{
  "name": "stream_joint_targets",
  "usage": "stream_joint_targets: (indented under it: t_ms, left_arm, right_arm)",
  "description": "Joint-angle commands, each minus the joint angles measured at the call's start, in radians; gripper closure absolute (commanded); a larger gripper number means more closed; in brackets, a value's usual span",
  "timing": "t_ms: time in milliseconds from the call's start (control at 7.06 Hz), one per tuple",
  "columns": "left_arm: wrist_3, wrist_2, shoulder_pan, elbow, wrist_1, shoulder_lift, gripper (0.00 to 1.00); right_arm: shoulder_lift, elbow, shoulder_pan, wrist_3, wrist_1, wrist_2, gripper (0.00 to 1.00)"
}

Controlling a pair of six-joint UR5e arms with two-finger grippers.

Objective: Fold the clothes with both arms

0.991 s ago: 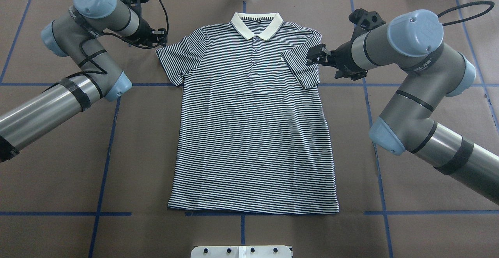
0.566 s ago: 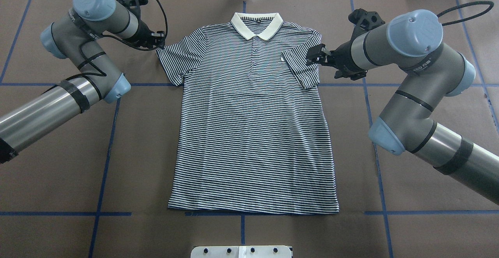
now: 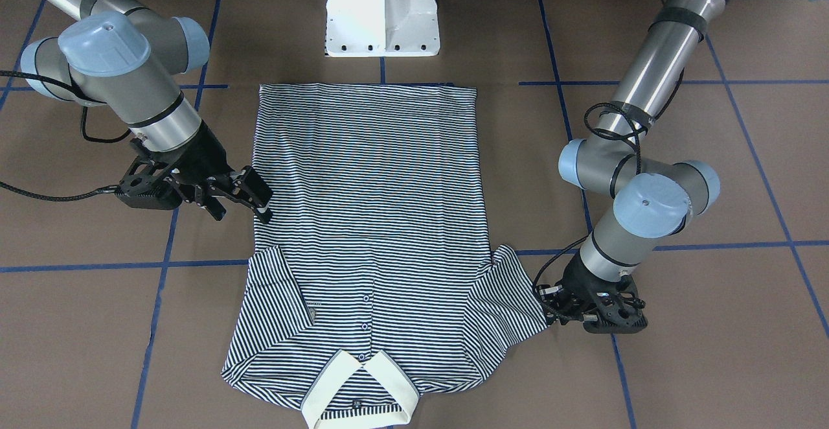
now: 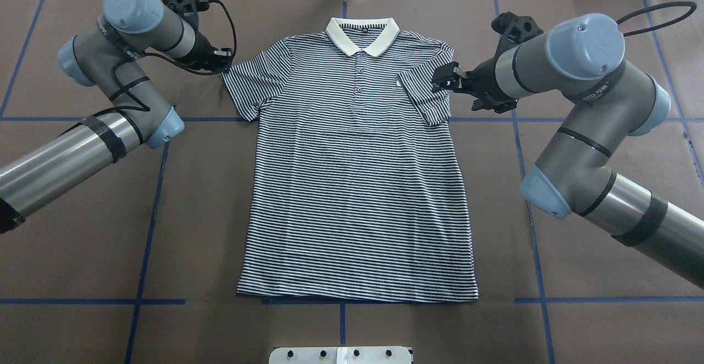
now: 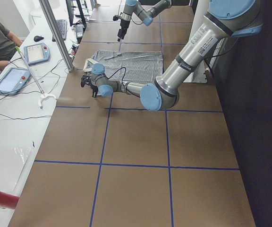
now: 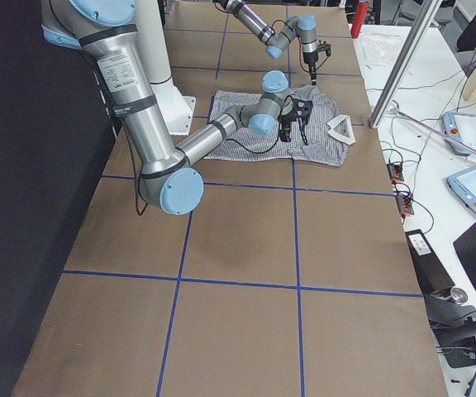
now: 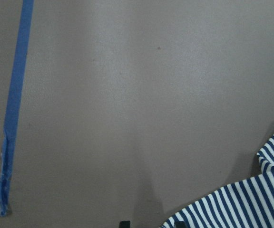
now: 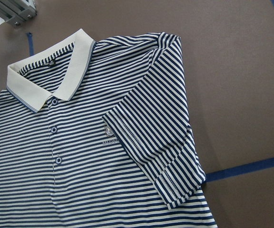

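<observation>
A: Brown table (image 4: 82, 243) gridded with blue tape (image 4: 147, 232), seen from overhead. Whereabouts of the polo shirt (image 4: 357, 188)?

B: Spread flat, front up, dead centre. Cream collar (image 4: 363, 37) toward 12 o'clock, hem toward 6.

A: Sleeves?

B: Spread sleeve (image 4: 250, 86) fanned out toward 10 o'clock. Folded sleeve (image 4: 426, 97) turned in over the chest at 2 o'clock, just beside the small chest patch (image 8: 109, 135).

A: And the right gripper (image 4: 444, 78)?

B: Poised at the shirt's edge by that folded sleeve, at 2 o'clock from the shirt's centre. Fingers parted, gripping nothing. Not touching the cloth.

A: Left gripper (image 3: 552, 302)?

B: Down at the outer tip of the spread sleeve, at 10 o'clock. Mostly masked by its own wrist, fingers mostly closed, any hold on the cloth impossible to judge. Only bare table, a strip of tape and a corner of striped cloth in its wrist view.
</observation>
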Motion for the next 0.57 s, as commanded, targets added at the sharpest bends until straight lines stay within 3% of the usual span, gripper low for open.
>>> stream_joint_targets:
  t_ms: [0, 283, 425]
  left_arm:
    - [0.002, 0.000, 0.001, 0.000, 0.000, 0.002, 0.97]
    - [-0.002, -0.006, -0.004, -0.030, 0.003, 0.002, 1.00]
    - [-0.006, -0.012, -0.007, -0.123, 0.027, 0.029, 1.00]
  right_arm:
    - [-0.002, 0.000, 0.001, 0.002, 0.000, 0.000, 0.00]
    - [-0.005, -0.002, 0.000, 0.000, 0.000, -0.002, 0.00]
    - [-0.005, -0.002, 0.000, 0.000, 0.000, -0.002, 0.00]
